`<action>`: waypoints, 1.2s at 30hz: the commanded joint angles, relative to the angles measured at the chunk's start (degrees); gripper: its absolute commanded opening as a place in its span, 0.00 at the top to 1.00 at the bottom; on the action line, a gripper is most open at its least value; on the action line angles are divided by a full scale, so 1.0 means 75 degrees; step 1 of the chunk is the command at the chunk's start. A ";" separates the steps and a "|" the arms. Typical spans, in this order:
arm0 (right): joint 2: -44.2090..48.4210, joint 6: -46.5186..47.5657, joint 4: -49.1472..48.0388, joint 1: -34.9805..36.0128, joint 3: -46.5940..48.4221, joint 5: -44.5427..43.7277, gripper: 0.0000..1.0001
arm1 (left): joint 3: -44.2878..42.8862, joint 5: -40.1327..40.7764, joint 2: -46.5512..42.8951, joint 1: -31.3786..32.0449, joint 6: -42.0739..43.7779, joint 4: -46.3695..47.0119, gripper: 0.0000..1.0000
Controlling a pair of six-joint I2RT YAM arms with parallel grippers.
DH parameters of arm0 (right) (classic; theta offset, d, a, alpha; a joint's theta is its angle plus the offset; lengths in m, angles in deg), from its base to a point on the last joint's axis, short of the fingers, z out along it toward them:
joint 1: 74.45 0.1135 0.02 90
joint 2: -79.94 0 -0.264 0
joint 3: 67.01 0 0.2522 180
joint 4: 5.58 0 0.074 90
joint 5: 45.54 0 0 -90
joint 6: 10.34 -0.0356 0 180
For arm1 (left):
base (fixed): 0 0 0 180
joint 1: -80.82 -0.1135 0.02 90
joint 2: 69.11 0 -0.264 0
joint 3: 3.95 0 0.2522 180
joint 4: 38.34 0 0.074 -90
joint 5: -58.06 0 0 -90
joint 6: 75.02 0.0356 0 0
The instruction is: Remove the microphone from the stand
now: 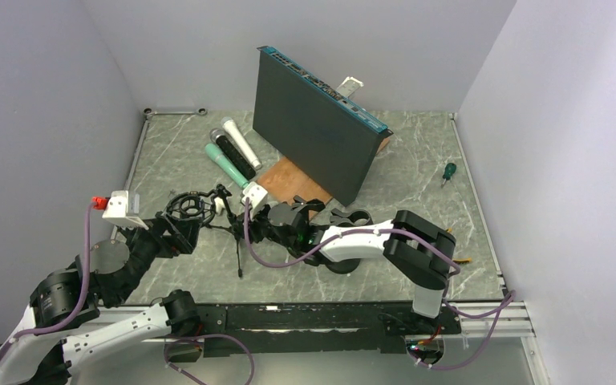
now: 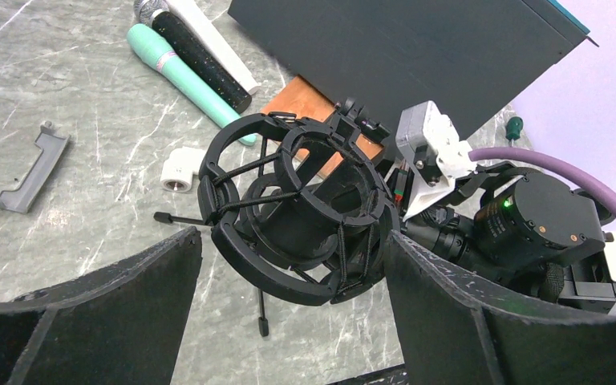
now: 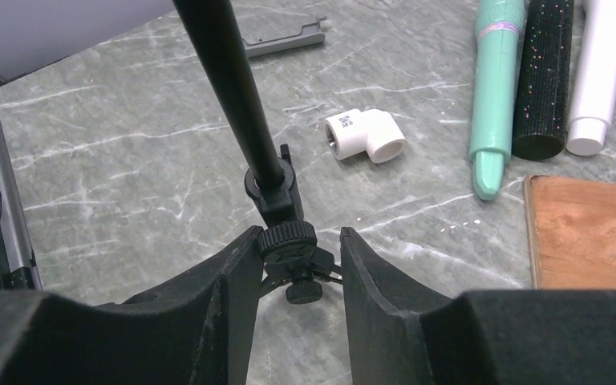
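The black tripod stand point(image 3: 228, 80) with its black ring-shaped shock mount point(image 2: 297, 200) is set on the grey-green marbled bench point(image 1: 425, 208), at 9 o'clock from centre. The left hand point(image 2: 290, 239) is held wide open, with the mount framed between its fingers. The right hand point(image 3: 297, 237) is part-closed around the stand's knurled knob point(image 3: 287, 239); whether it is gripped cannot be told. A teal microphone point(image 1: 226, 163), a black microphone point(image 1: 237, 154) and a white microphone point(image 1: 241, 143) are laid side by side at 1 o'clock from the stand.

Bright, even overhead light; soft shadows; sharp focus
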 commanded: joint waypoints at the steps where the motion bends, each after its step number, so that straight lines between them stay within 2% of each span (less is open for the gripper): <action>1: -0.0152 0.0296 -0.0317 -0.0041 0.0388 0.0072 0.62 | -0.0002 -0.0117 0.0092 0.0015 0.0122 0.0012 0.13; 11: -0.0183 0.1719 -0.0145 0.0093 0.0402 -0.0193 1.00 | -0.0032 -0.0066 0.0129 0.0015 0.0120 -0.0028 0.13; 16: -0.0421 0.2884 -0.0264 0.0462 0.0275 -0.0951 1.00 | -0.0019 -0.0115 0.0146 0.0015 0.0112 0.0087 0.13; 25: -0.1429 0.6533 -0.0690 0.1525 0.0626 -0.3245 1.00 | 0.0063 -0.0253 0.0141 0.0015 -0.0039 0.0091 0.13; 31: -0.1588 0.7770 -0.0772 0.1601 0.0666 -0.3640 1.00 | -0.0008 -0.0203 0.0157 0.0015 -0.0118 -0.0087 0.13; 32: -0.1590 0.7858 -0.0752 0.1601 0.0672 -0.3633 0.98 | 0.0010 -0.0205 0.0136 0.0015 -0.0135 -0.0095 0.13; 36: -0.1367 0.7197 -0.0184 0.1601 0.0788 -0.3474 0.77 | 0.0097 -0.0205 0.0009 0.0016 -0.0203 -0.0085 0.13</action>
